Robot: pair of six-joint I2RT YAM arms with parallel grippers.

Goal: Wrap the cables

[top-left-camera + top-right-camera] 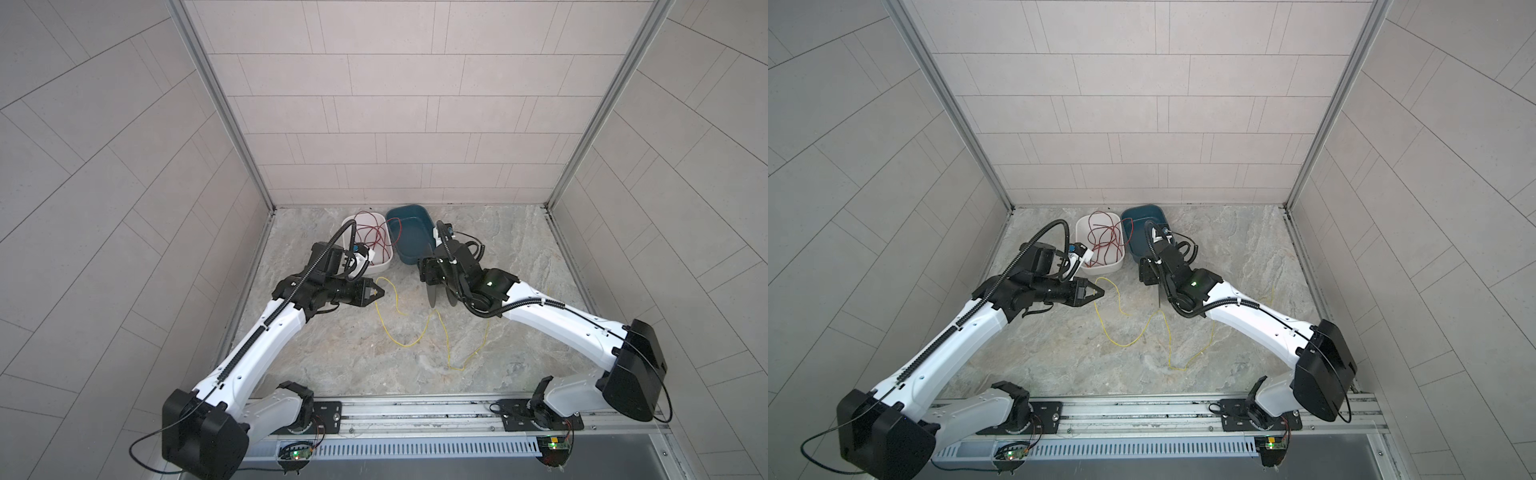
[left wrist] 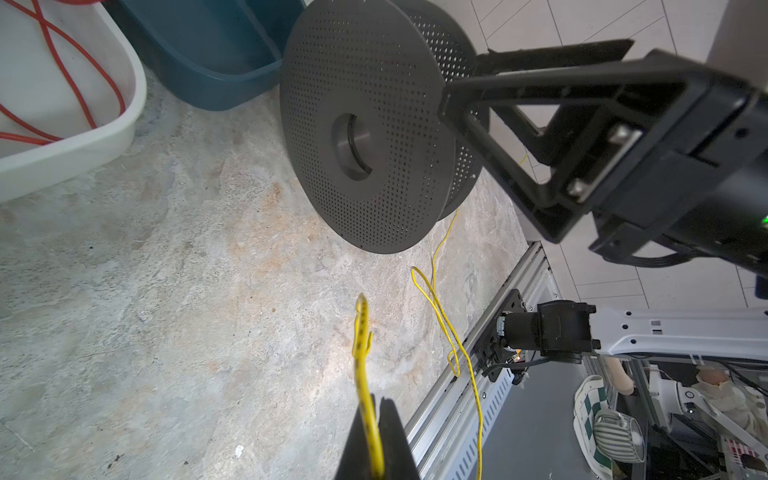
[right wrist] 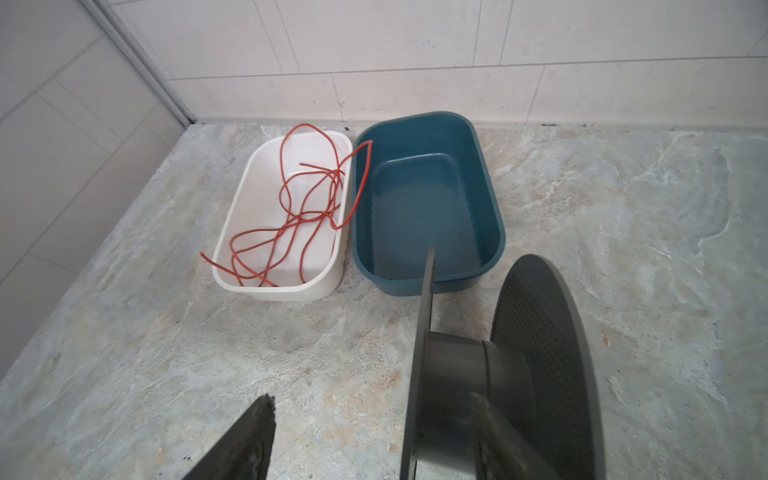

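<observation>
Top-down view of a marbled grey counter [image 1: 332,357] inside a tiled booth, with my two arms reaching in from the near edge.

My left hand [image 1: 377,292] is clenched on one end of the yellow cable [image 1: 405,345]. In the left wrist view, the thin wire runs up between the closed fingertips [image 2: 388,415]. A short curled end pokes out past them.

The rest of the yellow cable lies slack on the counter between my arms. In both top views it loops out from my left hand, sags toward the near edge, and rises toward the spool. From there it trails off toward my right arm.

The dark grey spool [image 2: 332,83] stands on its rims on the counter, its two perforated flanges upright. It sits just in front of the blue tub [image 3: 494,216].

My right hand [image 2: 462,81] is released, its fingers spread across one flange. One finger [image 3: 253,432] sits outside the flange and clear of it. The other reaches between the flanges near the hub; it is blurred, so I cannot tell whether it touches.

At the back of the counter, a white tub [image 3: 291,296] sits beside the blue tub. It holds a tangle of red wire [image 3: 307,216], one loop of which hangs over the blue tub's rim.
</observation>
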